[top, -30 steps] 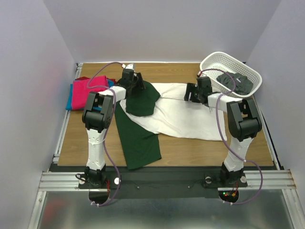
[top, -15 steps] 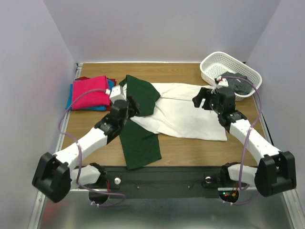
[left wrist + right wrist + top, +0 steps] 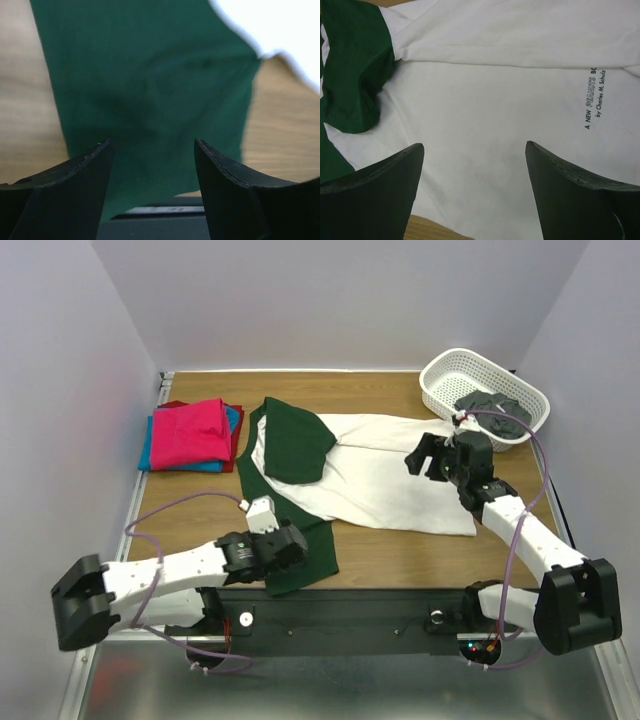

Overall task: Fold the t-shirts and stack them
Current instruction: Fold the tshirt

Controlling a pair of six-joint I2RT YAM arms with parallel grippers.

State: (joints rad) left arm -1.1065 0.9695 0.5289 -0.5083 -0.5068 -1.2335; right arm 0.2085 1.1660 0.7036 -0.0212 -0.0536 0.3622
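The white t-shirt [image 3: 390, 490] is soft, matt cloth, lightly creased. Its sleeves [image 3: 295, 445] are dark green cloth. Under it the desk [image 3: 400, 550] shows smooth, matt wood grain. Right of the shirt stands a white plastic lattice basket [image 3: 445, 390], and left of it lie folded shirts [image 3: 190, 432] of matt cloth. The left tool [image 3: 152, 145] and right tool [image 3: 475, 147] have matt black fingers [image 3: 375, 190].

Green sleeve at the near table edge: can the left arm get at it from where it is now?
Probably yes. The left gripper hangs right over the green sleeve with its jaws open, and nothing lies between them and the cloth. The sleeve looks flat, so pinching at its edge may work best.
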